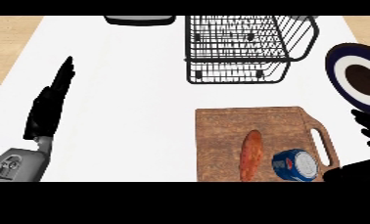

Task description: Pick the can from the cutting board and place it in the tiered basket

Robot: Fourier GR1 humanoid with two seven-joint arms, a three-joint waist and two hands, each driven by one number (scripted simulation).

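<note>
A blue can [292,165] with a silver end lies on the wooden cutting board [220,135], near the board's handle at its lower right. The black wire tiered basket [242,47] stands beyond the board at the back of the counter. My right hand [348,174] comes in at the lower right edge, just right of the can and apart from it. Its fingers [361,120] show higher up along the edge, spread wide from the thumb, and it holds nothing. My left hand [49,105] rests open at the far left, fingers straight and pointing up.
An orange-red sweet potato [250,154] lies on the board just left of the can. A blue-rimmed plate [339,66] with a dark centre sits at the right edge, near the basket. A dark grey object [139,20] is at the counter's back edge.
</note>
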